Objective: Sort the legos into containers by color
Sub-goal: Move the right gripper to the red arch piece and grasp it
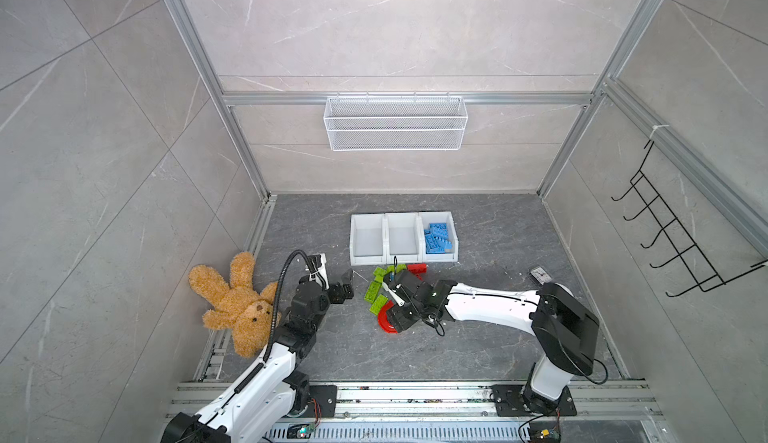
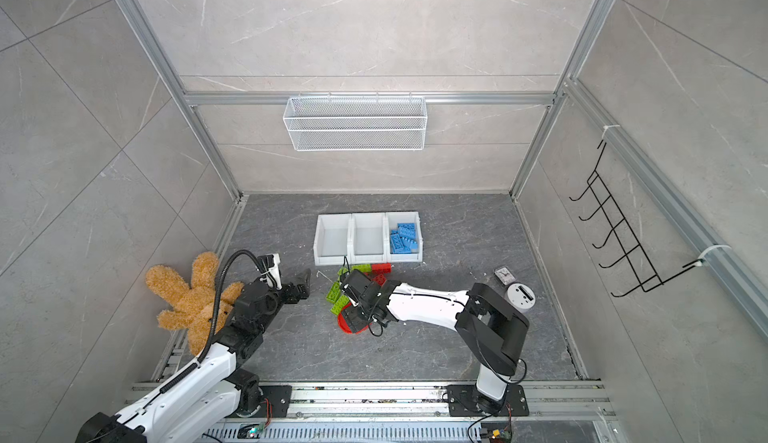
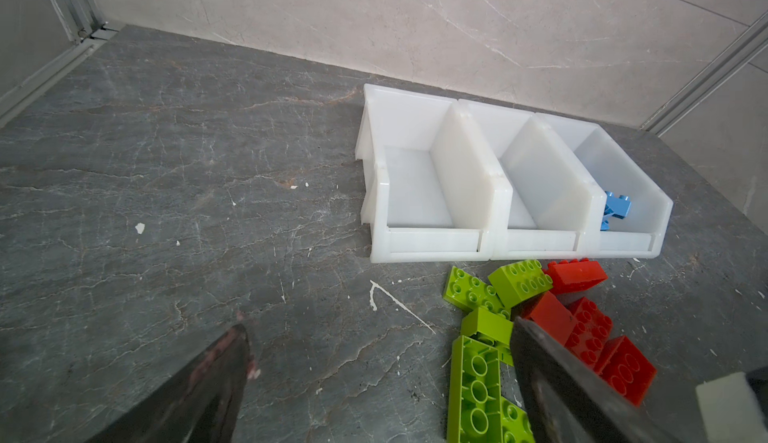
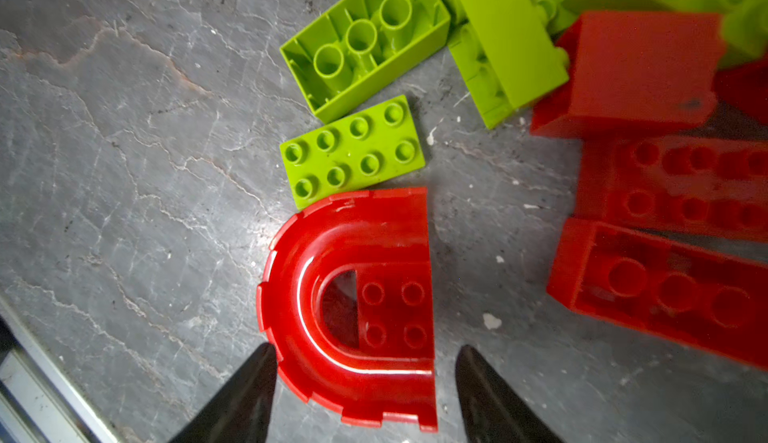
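Observation:
Three white bins [image 1: 367,260] stand in a row; the rightmost holds blue legos [image 1: 437,237], and the two others look empty. In front of them lies a pile of green legos [image 1: 376,291] [image 3: 478,378] and red legos [image 1: 417,268] [image 4: 665,187]. A red curved piece [image 4: 349,254] lies flat on the floor at the pile's near end. My right gripper [image 4: 365,351] is open just above it, one finger toward its rounded end, the other past its straight end. My left gripper [image 3: 380,324] [image 1: 347,285] hangs open left of the pile, holding nothing.
A brown teddy bear [image 1: 237,303] lies by the left wall beside the left arm. A small clock [image 1: 540,274] and a white round device [image 2: 519,295] sit at the right. A wire basket [image 1: 395,123] hangs on the back wall, a hook rack [image 1: 673,233] on the right wall.

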Action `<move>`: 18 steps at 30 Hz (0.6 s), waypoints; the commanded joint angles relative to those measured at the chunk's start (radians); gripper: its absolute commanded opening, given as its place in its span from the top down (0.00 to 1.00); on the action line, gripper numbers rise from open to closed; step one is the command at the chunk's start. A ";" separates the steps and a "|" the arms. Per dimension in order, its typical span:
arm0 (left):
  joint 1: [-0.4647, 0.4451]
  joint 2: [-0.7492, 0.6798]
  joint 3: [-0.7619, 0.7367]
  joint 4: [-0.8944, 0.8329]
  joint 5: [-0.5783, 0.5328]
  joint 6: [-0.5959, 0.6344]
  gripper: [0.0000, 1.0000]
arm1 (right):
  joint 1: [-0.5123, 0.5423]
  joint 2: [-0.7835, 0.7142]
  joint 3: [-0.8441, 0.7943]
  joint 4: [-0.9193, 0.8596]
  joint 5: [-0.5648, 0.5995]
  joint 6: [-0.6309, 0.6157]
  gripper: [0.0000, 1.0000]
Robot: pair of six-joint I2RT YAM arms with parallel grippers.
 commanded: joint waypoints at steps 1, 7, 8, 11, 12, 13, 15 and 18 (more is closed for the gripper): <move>0.004 0.023 0.017 0.034 -0.010 -0.023 0.00 | 0.008 0.050 0.048 -0.040 0.007 -0.032 0.29; 0.005 0.048 0.028 0.035 -0.009 -0.024 0.00 | 0.007 0.086 0.068 -0.043 -0.007 -0.041 0.28; 0.005 0.052 0.028 0.035 -0.008 -0.024 0.01 | 0.008 0.095 0.073 -0.046 -0.011 -0.044 0.27; 0.005 0.053 0.029 0.031 -0.008 -0.023 0.01 | 0.008 0.116 0.073 -0.040 -0.015 -0.050 0.27; 0.005 0.050 0.029 0.030 -0.008 -0.021 0.01 | 0.009 0.120 0.070 -0.035 -0.013 -0.049 0.27; 0.005 0.047 0.029 0.026 -0.013 -0.021 0.01 | 0.008 0.125 0.068 -0.030 -0.013 -0.048 0.27; 0.005 0.042 0.029 0.024 -0.021 -0.017 0.01 | 0.008 0.135 0.070 -0.029 -0.006 -0.045 0.28; 0.005 0.036 0.027 0.023 -0.022 -0.017 0.01 | 0.007 0.142 0.069 -0.038 0.012 -0.042 0.28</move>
